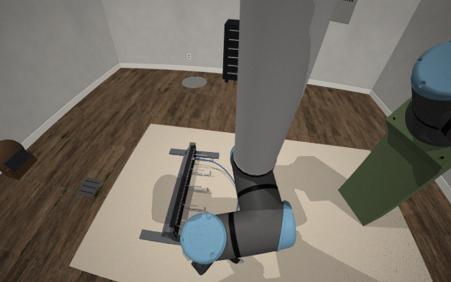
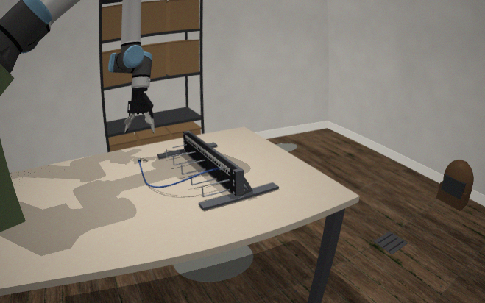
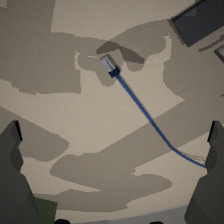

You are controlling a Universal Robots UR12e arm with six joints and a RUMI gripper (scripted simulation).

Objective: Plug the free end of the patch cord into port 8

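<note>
One beige table (image 2: pixel 168 226) on wood floor (image 2: pixel 406 210); end effector (image 2: pixel 139 126) spread, seemingly above the plug (image 3: pixel 107 63).

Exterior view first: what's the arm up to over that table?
The single grey-and-blue arm holds its open hand above the beige table, gripping nothing. Below it, the clear plug on the free end of the thin blue patch cord lies flat on the table. The cord's other end is already in the black free-standing port rack, which stands level. No grasp yet; picking up the plug likely comes next.
</note>
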